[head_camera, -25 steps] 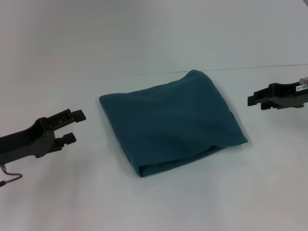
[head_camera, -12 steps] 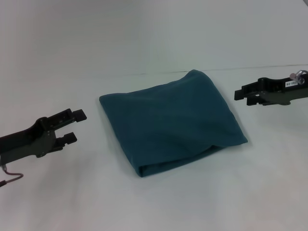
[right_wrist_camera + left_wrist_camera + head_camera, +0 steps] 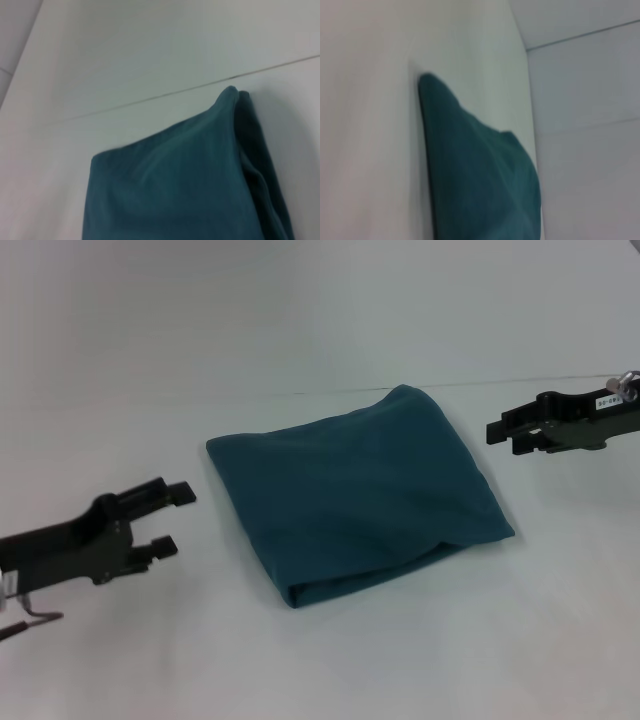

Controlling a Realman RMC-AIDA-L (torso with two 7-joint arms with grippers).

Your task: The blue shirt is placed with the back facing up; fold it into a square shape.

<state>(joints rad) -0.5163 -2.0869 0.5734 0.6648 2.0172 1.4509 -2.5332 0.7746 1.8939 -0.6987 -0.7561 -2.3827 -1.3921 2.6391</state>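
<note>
A: What is seen of the shirt (image 3: 355, 490)?

B: A dark teal-blue knit cloth is shown, folded into a rough square with soft, rounded corners. It is laid flat on the white table (image 3: 320, 330), about in the middle of the head view. Layered edges are seen along its near and right sides, where the folds are stacked and slightly puffed. The top surface is smooth, with only faint creases.

A: And the grippers?

B: The left gripper (image 3: 173, 517) is held low to the left of the shirt, apart from it, with its two black fingers spread and nothing between them. The right gripper (image 3: 499, 432) is held to the right of the shirt's far right corner, near it but not touching; its fingers are held partly open.

A: What else is shown?

B: A thin dark seam (image 3: 560, 379) is seen across the table behind the shirt. In the left wrist view the shirt (image 3: 480, 180) is shown as a teal wedge on white. In the right wrist view its far corner (image 3: 230, 97) is shown with stacked layers at the edge. Nothing is laid over the cloth.
</note>
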